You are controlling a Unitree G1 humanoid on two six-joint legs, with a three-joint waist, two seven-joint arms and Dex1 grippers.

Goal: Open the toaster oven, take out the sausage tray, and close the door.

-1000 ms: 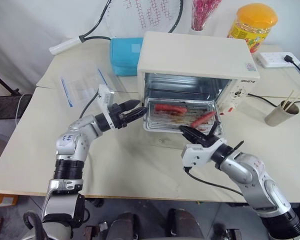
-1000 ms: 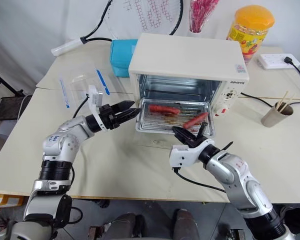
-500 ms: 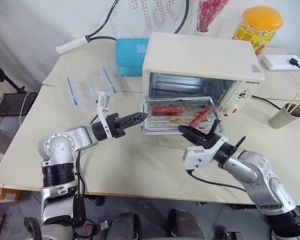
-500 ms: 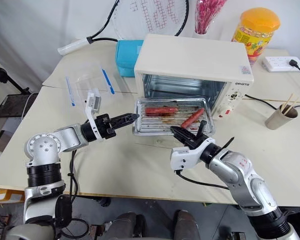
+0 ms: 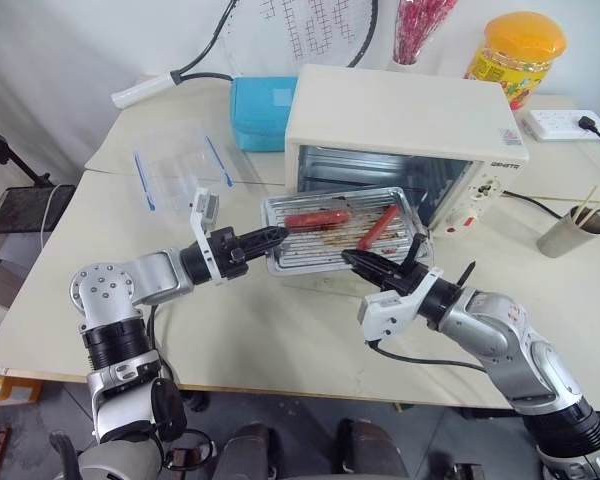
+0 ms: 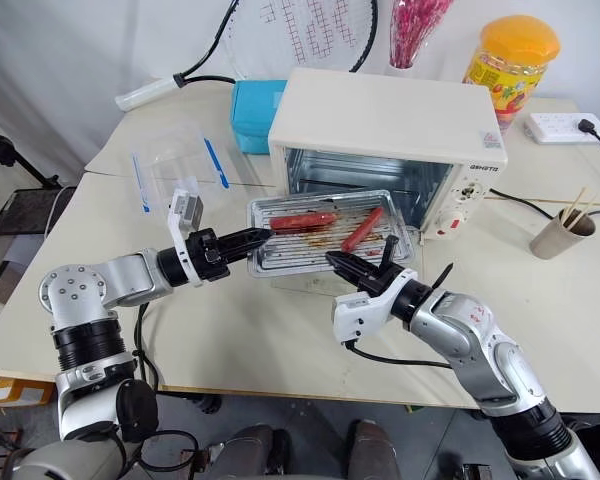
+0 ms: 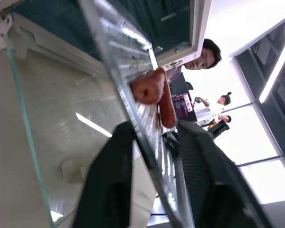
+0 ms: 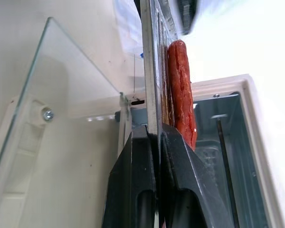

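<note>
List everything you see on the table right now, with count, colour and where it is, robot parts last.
toaster oven: one, cream-white, table middle, back; its door down, open
sausage tray: one, silver, out in front of oven, held at two edges
sausages: two, red, on tray
blue box: one, left of oven
clear container: one, blue clips, left
jar: one, yellow-orange, back right
power strip: one, white, far right
paper cup: one, beige, sticks inside, right
left gripper: black, around tray's left edge
right gripper: black, shut on tray's front edge

Both claws hold the sausage tray [image 6: 325, 232] before the open toaster oven [image 6: 385, 130]: left claw [image 6: 261, 237] apparently pinching its corner, right claw [image 6: 342, 263] its front edge.
</note>
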